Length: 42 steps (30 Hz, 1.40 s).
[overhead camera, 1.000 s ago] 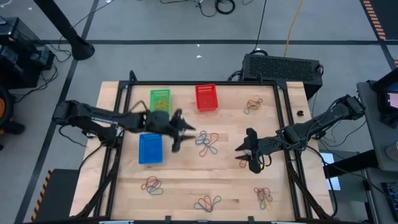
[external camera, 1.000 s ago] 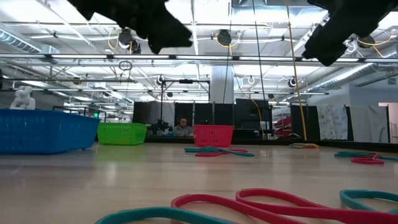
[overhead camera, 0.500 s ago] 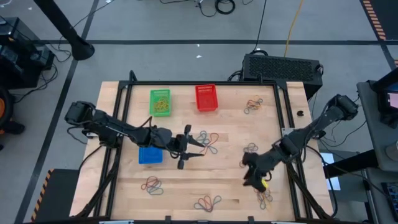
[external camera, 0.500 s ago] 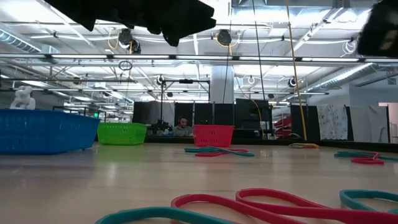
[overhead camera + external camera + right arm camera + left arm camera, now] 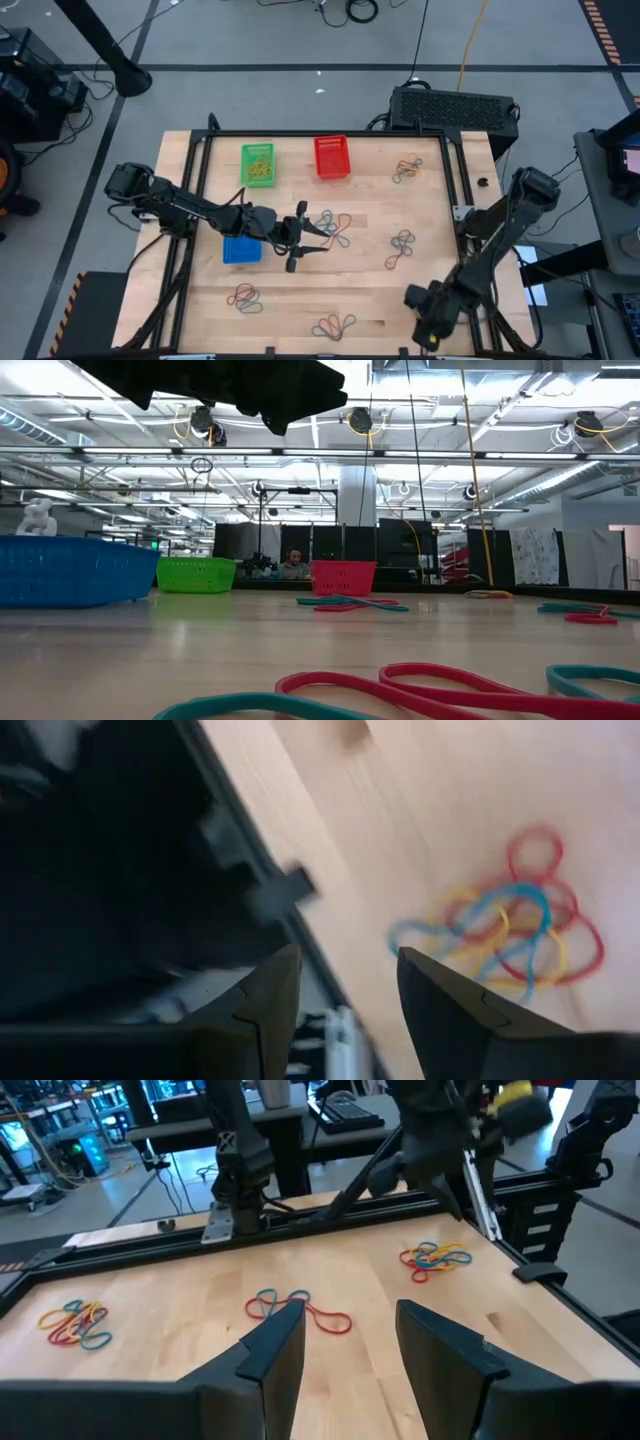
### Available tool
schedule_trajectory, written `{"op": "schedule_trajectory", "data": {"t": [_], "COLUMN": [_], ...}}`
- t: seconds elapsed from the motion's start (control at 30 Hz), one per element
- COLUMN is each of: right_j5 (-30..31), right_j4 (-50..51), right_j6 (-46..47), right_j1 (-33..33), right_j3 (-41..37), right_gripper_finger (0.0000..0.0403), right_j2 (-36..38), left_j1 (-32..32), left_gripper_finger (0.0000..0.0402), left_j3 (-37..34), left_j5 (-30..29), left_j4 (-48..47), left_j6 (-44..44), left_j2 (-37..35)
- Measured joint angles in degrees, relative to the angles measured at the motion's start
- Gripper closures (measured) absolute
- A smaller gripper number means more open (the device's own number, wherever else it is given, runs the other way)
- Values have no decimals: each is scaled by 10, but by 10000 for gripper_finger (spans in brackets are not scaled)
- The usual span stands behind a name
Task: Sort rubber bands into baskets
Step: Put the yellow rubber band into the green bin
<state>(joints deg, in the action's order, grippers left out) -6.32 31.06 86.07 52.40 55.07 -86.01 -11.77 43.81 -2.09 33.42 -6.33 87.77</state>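
Note:
Three mesh baskets stand on the table: green at the far left, red at the far middle and blue at the left middle, the blue one partly under my left arm. Several small heaps of coloured rubber bands lie on the wood. My left gripper is open and empty, just left of the central heap; the heap right of centre lies ahead of its fingers in the left wrist view. My right gripper is open and empty over the table's near right corner, beside a heap of bands.
More band heaps lie at the far right, right of centre, near left and near centre. The black table frame rail runs along the right edge, close to my right arm.
My right gripper has swept from the table's right middle toward the near right corner, uncovering the band heap right of centre. My left gripper first went a little toward the near edge, beside the central heap, and has stayed there since.

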Motion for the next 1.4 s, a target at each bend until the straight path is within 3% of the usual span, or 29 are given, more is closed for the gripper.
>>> {"op": "schedule_trajectory", "data": {"t": [0.3,0.77,1.03,1.2,1.4], "right_j5": [-43,-42,14,24,32], "right_j4": [-8,-13,3,5,6], "right_j6": [-2,-66,-81,-76,-74], "right_j1": [64,70,66,67,66], "right_j3": [-1,1,2,1,0], "right_gripper_finger": [243,243,245,280,372], "right_j2": [-74,-143,-149,-150,-150], "left_j1": [0,0,0,0,0], "left_gripper_finger": [235,235,235,235,235], "left_j3": [0,0,0,1,1], "left_j5": [0,0,0,0,0], "left_j4": [-4,-5,-10,-15,-15], "left_j6": [15,15,15,15,15], "left_j2": [0,0,0,0,0]}}
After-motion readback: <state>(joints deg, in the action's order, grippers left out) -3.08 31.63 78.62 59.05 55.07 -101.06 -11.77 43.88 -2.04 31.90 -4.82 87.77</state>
